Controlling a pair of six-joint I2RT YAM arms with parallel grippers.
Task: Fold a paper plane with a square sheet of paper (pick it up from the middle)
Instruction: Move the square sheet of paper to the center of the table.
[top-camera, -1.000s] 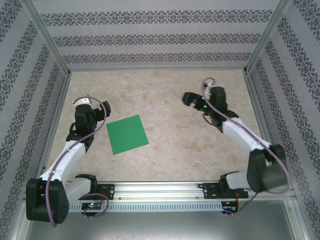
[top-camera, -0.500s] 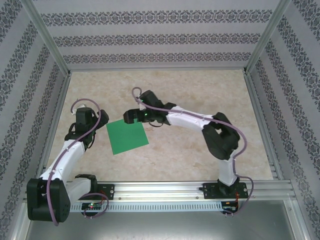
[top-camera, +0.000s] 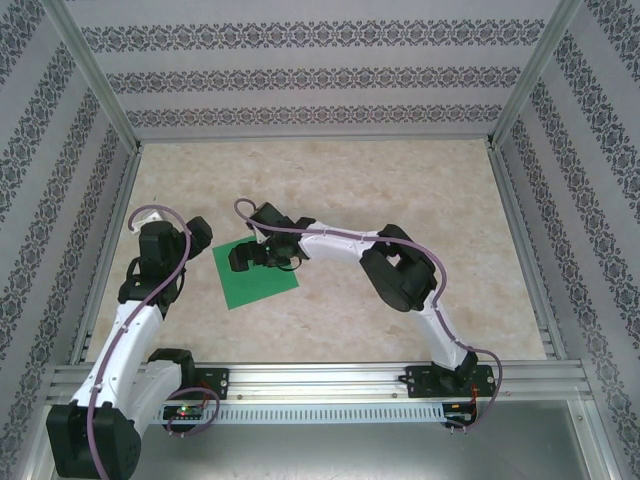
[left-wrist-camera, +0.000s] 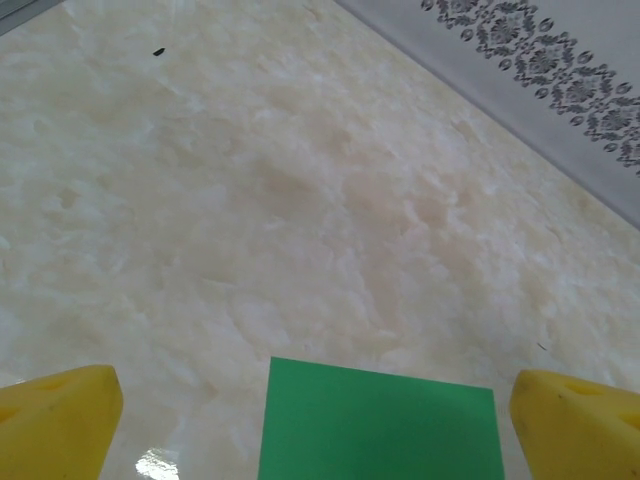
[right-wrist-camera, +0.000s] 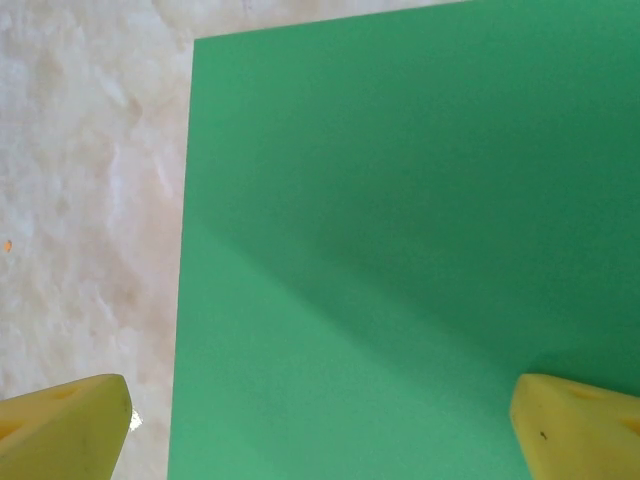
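Marbled tabletop (top-camera: 400, 200) held the square sheet of paper (top-camera: 262, 285) flat at 9 o'clock of centre, my right gripper (right-wrist-camera: 320, 430) spread wide over its 11 o'clock corner, my left gripper (left-wrist-camera: 318, 415) also spread, near its 9 o'clock side.

Marbled beige tabletop (top-camera: 420, 190), patterned grey-white walls (top-camera: 300, 75) — aluminium corner posts (top-camera: 95, 80)

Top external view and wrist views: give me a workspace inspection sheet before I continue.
Surface: beige marbled table, flat and dry-looking.
Job's things: square sheet of paper, green, lying flat, unfolded.
Clutter: one tiny dark speck.
Grippers: left gripper open, facing the sheet's edge; right gripper open, over the sheet, contact unclear.
Cables: purple cables looped along both arms, clear of the sheet.
Surroundings: patterned walls, metal frame.
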